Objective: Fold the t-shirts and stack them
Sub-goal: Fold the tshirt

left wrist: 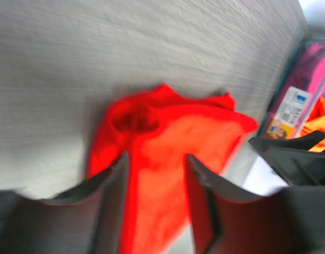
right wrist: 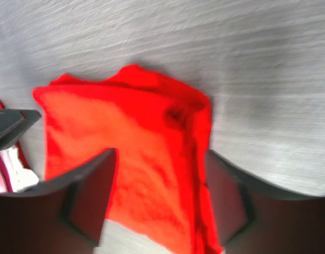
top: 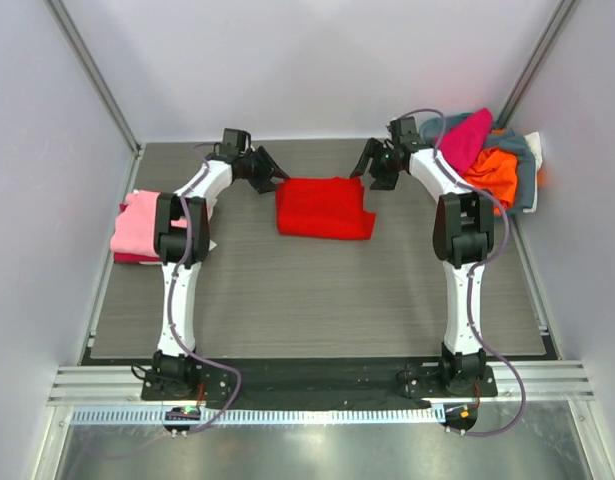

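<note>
Red shirt point(top: 325, 208): folded, far centre. Stack point(top: 140, 225): left edge. Heap point(top: 482, 150): unfolded, far-right corner. Left gripper point(top: 275, 172), right gripper point(top: 371, 168): wide, empty.

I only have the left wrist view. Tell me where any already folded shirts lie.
Observer: A folded pink t-shirt lies at the left edge of the table, on top of a darker layer.
Operator: Report the right tool.
Observer: The right tool is open and grips nothing, by the far right corner of the red t-shirt.
Operator: Give me the red shirt's shape from above.
Observer: It is a folded rectangle, and the left tool is open by its far left corner.
</note>
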